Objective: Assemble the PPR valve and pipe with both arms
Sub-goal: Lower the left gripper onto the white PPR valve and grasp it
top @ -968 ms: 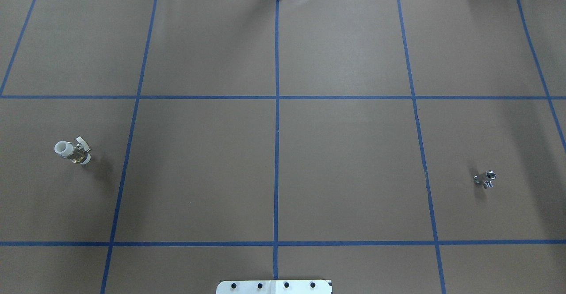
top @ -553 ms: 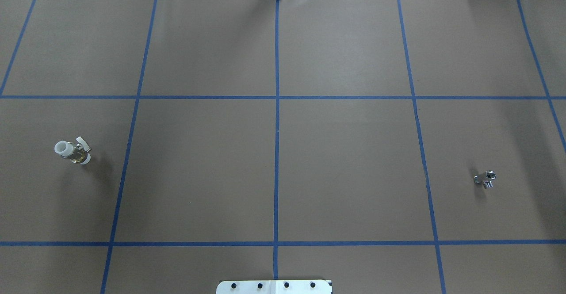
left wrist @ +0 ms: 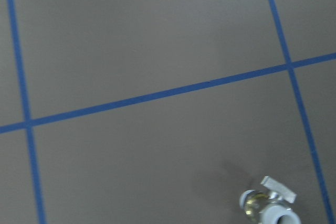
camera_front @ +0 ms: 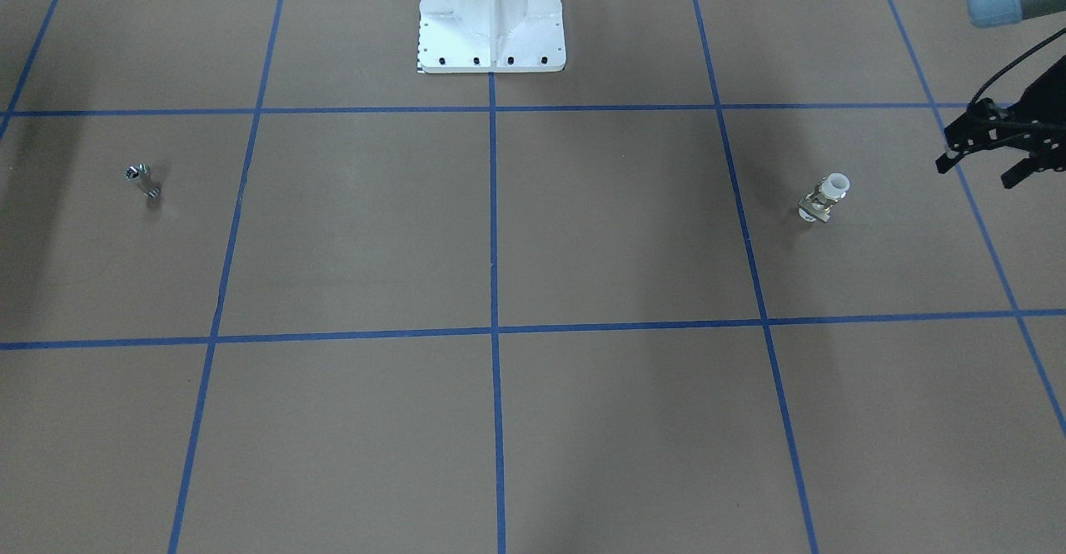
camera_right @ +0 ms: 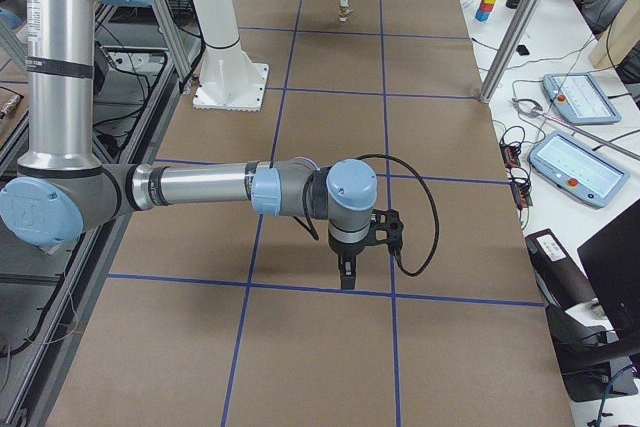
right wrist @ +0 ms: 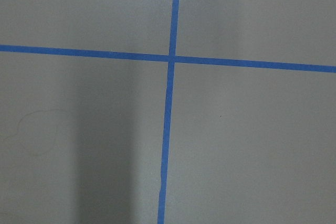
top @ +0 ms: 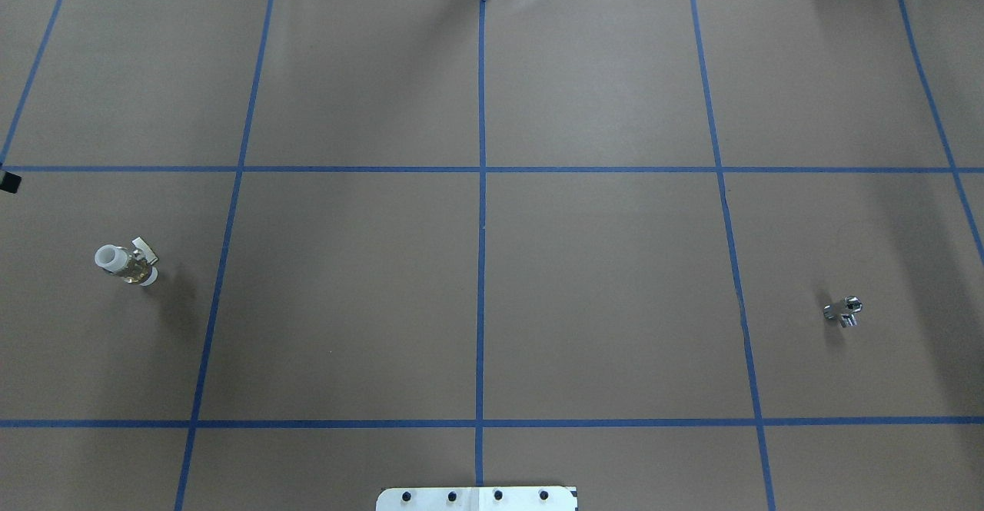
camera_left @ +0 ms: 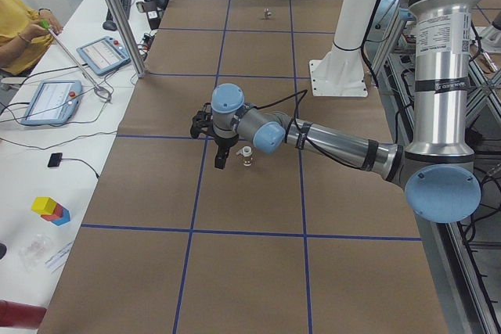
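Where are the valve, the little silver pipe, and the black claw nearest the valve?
PPR valve [top: 110, 257]: overhead view, on its white collar.
pipe [top: 843, 310]: overhead view, on its shiny silver middle.
left gripper [camera_front: 976, 174]: front-facing view, midway between its spread fingertips.

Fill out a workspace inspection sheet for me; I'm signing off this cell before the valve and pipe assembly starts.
Surface: brown table with blue tape grid, flat.
Job's things: PPR valve and pipe sit far apart, at opposite ends, untouched.
Clutter: nothing seen.
Grippers: left gripper jaws apart, empty, beside the valve; right gripper over bare paper, open and empty.
Cables: black cable loops off the right wrist, hanging free.
Surroundings: white pedestal; operator and tablets at side benches.
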